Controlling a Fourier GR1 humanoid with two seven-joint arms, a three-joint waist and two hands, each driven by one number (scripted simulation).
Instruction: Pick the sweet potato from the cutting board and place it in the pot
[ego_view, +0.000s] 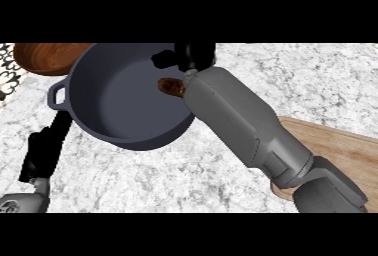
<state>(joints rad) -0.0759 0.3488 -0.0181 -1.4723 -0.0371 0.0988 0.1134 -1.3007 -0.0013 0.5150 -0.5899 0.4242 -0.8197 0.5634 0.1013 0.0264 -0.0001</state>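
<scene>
Sweet potato (171, 86): I see it as a brown lump inside the outline of the pot (118, 107), off the cutting board (336, 145) and well apart from it. It sits toward the pot's far right side.

Potato versus right hand (188, 56): it lies just on the near side of the hand, tight against the left edge of the wrist. The grey forearm covers part of it, so I can't call its long axis.

Right hand state: from here I cannot tell whether it is spread or pinching. I also can't tell whether it has the potato, or whether the potato rests on the pot's inner wall.

Right arm line: it runs from the lower right corner, over the near end of the cutting board, up to the pot's far rim.

Left hand (43, 150): spread, fingers up, resting at the lower left just outside the pot's near wall. It holds nothing.

Nearer hand: the right, by a wide margin; the pot's wall stands between the left hand and the potato.

Stage, my read: the carry looks done. What's left is a release, if there is a hold, then lifting the arm clear.

What the move turns on: the potato is already over the pot's inside, so I judge no sideways travel is needed.

Also noted: a wooden bowl (44, 57) behind the pot at upper left, on the marbled bench (184, 180).
</scene>
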